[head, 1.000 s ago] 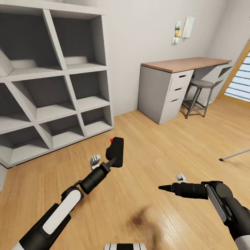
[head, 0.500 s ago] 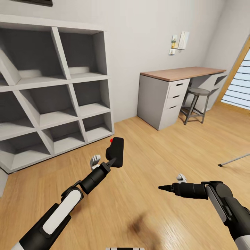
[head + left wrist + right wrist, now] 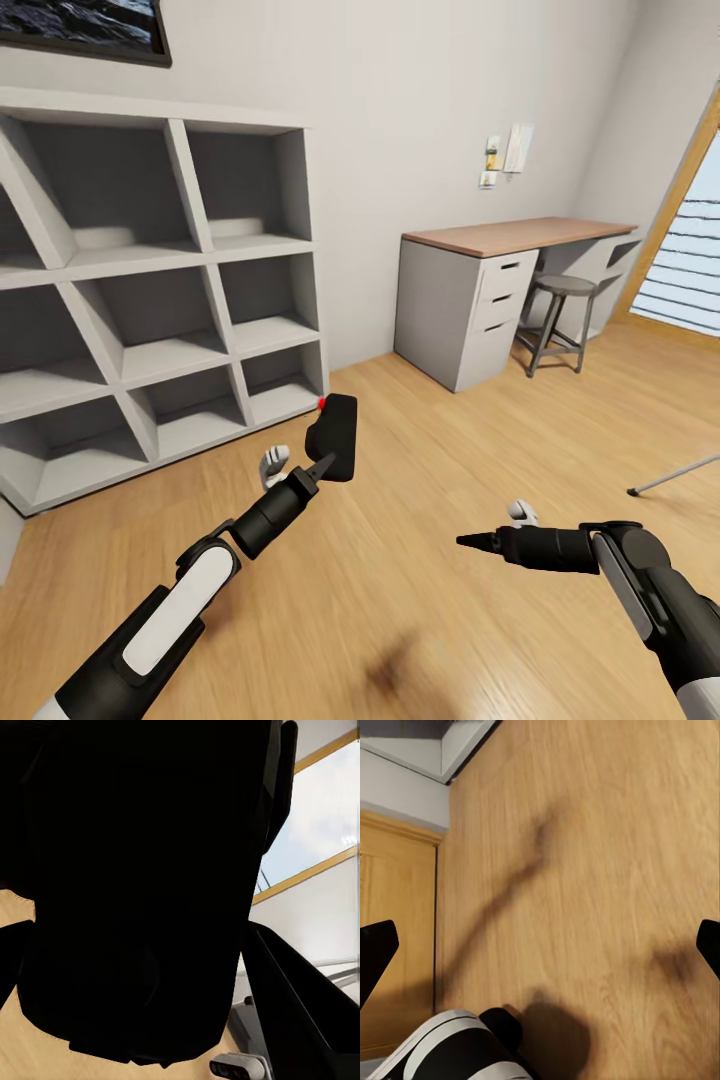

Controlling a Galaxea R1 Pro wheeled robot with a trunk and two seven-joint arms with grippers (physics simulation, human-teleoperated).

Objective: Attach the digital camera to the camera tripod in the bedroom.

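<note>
Camera motion is the only change over the last second: the head view has tilted up, so the grey shelf unit (image 3: 160, 300) and the wood-topped table (image 3: 510, 236) sit lower in the picture, a dark framed picture (image 3: 85, 28) has come in above the shelves, and both arms hold the same places in the frame as before. That reads as the robot looking about or travelling, not as anything in the room moving. The left hand (image 3: 322, 466) stays pinched on the digital camera (image 3: 333, 436), carried well above the wood floor (image 3: 430, 450) with its red button on top; in the left wrist view the camera's black body (image 3: 142, 885) blocks most of the scene. The right hand (image 3: 490, 536) carries nothing and its fingers (image 3: 376, 945) stand spread wide at the frame edges over bare floor. One slim silver leg of the camera tripod (image 3: 675, 477) enters at the right edge, its head out of frame. My judgement: the camera is secured, and turning right toward the tripod comes next.
</note>
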